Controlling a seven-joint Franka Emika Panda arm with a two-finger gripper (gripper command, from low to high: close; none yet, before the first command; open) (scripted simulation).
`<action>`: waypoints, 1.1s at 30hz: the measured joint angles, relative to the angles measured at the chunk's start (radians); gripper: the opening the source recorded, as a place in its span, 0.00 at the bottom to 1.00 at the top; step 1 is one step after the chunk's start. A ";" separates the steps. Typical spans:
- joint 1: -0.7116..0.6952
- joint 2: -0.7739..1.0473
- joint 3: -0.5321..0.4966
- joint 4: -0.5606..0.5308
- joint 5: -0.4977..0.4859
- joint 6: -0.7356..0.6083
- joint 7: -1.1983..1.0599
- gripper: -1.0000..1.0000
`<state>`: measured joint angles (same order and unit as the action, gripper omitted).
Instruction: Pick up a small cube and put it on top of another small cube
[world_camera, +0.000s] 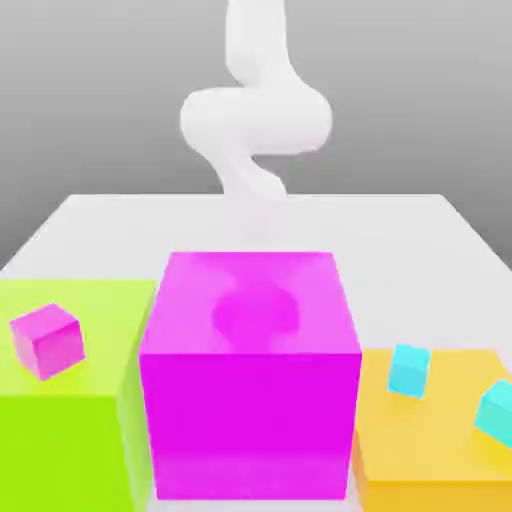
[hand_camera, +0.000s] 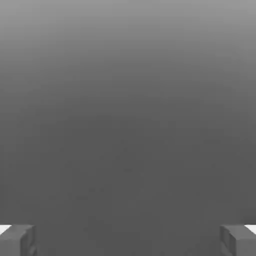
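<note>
Nearest the exterior camera, a big magenta block (world_camera: 250, 375) stands in the middle of the white surface (world_camera: 420, 240). A big lime block (world_camera: 65, 410) is at that view's left and a big orange block (world_camera: 430, 440) at its right. Behind them the white arm (world_camera: 255, 110) rises. A small magenta cube (world_camera: 46, 340) sits on the lime block; two small cyan cubes (world_camera: 409, 370) lie on the orange one. Where the small dark blue cube is, I cannot tell. In the hand view the fingers (hand_camera: 17, 241) stand spread wide apart, holding nothing and touching nothing.
</note>
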<state>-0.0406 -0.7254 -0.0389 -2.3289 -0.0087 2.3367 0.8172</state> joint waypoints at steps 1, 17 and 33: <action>-0.016 0.036 -0.022 -0.007 -0.003 0.012 -0.003 0.50; -0.248 0.611 -0.419 -0.062 0.060 0.162 -0.198 0.50; -0.396 0.863 -0.550 -0.336 0.196 0.424 0.005 0.50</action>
<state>-0.4364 0.1380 -0.5893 -2.6648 0.1873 2.7608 0.8226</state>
